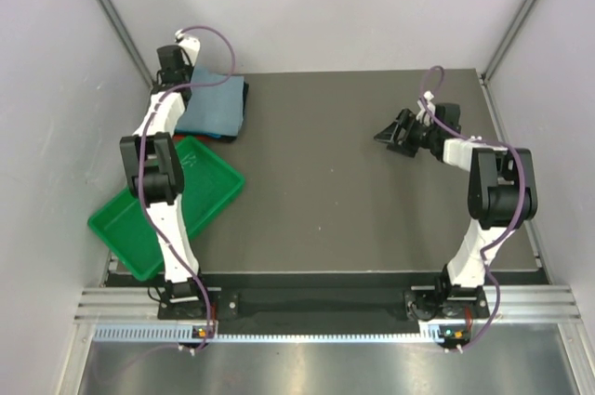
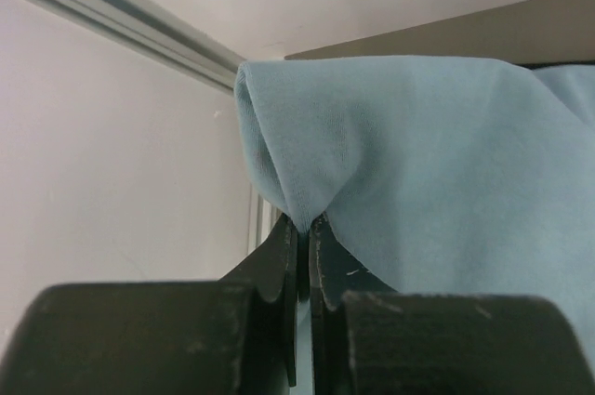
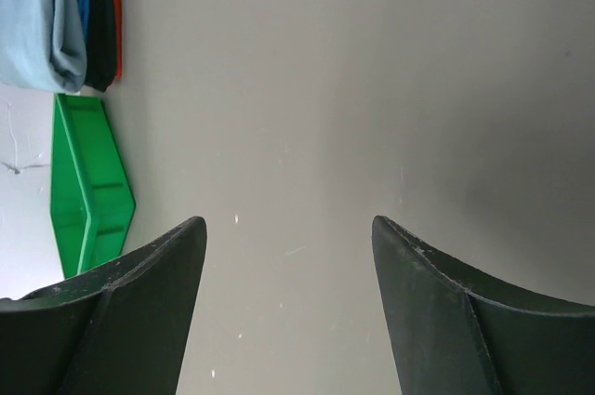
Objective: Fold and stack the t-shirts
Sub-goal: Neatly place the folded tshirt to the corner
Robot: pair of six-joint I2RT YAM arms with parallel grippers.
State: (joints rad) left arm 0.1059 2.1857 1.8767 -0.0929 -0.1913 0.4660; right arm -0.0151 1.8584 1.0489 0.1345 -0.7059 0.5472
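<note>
Grey-blue t-shirt [image 2: 418,153] is pinched by the left pincer [image 2: 304,225], arm stretched beyond the green tray [image 1: 200,172]; the right pincer [image 3: 286,224] is held wide, far right of it.

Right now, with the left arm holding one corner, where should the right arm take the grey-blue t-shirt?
Probably its right-hand edge, coming from the right. The grey-blue t-shirt lies atop the other shirts, its rounded fold facing the open right fingers; the left fingers pinch the far-left corner.
</note>
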